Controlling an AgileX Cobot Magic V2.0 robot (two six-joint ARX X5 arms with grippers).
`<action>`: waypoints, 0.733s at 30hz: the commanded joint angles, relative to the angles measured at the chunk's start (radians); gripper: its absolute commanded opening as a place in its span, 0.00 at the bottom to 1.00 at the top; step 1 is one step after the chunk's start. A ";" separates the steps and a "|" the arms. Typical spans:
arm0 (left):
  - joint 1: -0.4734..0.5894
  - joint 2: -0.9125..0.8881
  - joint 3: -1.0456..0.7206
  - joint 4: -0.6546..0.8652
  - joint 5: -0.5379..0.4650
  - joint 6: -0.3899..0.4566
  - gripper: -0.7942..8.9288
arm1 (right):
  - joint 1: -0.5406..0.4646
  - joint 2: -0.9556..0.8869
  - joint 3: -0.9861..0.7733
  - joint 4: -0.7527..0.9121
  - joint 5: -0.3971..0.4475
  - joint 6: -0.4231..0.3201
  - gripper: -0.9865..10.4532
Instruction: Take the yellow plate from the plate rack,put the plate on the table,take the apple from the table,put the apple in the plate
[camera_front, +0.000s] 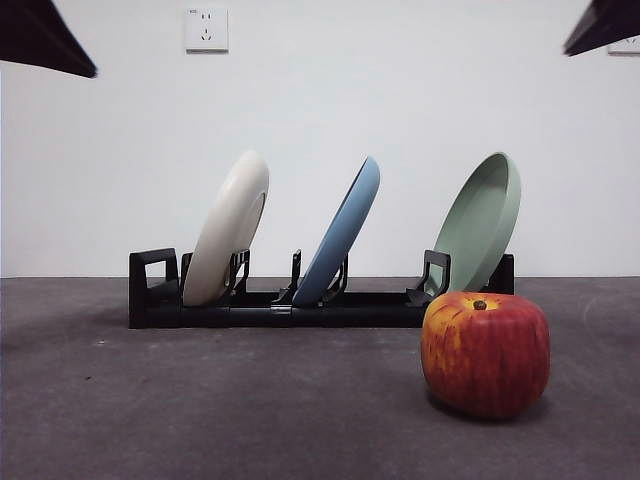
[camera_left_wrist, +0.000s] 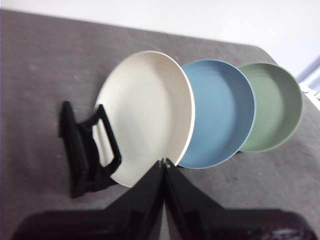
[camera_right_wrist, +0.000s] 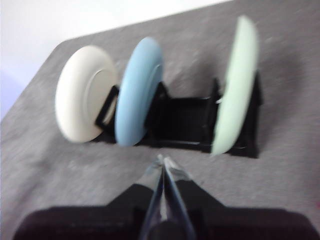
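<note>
Plate of pale cream, round and matte (camera_left_wrist: 145, 115), is leaning edge-up in the long black plastic rack (camera_front: 160, 295), directly ahead of the left gripper (camera_left_wrist: 164, 162), whose jaws are pressing together; the right gripper (camera_right_wrist: 163, 161), likewise closed, is facing the rack's middle.

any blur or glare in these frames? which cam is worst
Right wrist view is worst: motion-smeared, the sage green plate ghosted and the right pincer soft. Left wrist view is mildly soft; the yellow plate is still readable. Front view is sharp, with even light and a soft shadow under the apple; no glare.
</note>
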 joint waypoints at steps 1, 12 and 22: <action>-0.011 0.091 0.082 -0.030 0.032 0.001 0.08 | 0.000 0.042 0.030 -0.012 -0.038 -0.020 0.19; -0.114 0.367 0.380 -0.104 0.053 0.001 0.31 | 0.002 0.091 0.050 -0.042 -0.038 -0.020 0.32; -0.240 0.639 0.587 -0.160 -0.089 0.001 0.31 | 0.002 0.091 0.050 -0.046 -0.034 -0.020 0.31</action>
